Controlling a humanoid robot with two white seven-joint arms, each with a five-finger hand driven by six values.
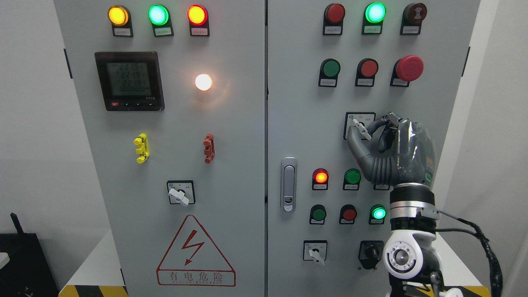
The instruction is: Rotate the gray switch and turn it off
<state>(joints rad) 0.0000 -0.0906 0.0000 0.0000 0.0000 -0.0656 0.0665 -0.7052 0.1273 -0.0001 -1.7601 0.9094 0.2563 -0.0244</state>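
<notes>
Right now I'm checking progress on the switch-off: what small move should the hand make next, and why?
Probably a small wrist twist to turn the knob. The right hand already has its thumb and fingers closed around the white lever of the gray switch on the right door, and the lever sits tilted, so the grasp looks made and only the rotation remains.

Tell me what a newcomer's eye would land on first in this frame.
Probably the robot's dark right hand on the right cabinet door, fingers closed on the small gray rotary switch. Next, the glowing white round lamp on the left door, beside the black digital meter, and the red lightning warning triangle below.
</notes>
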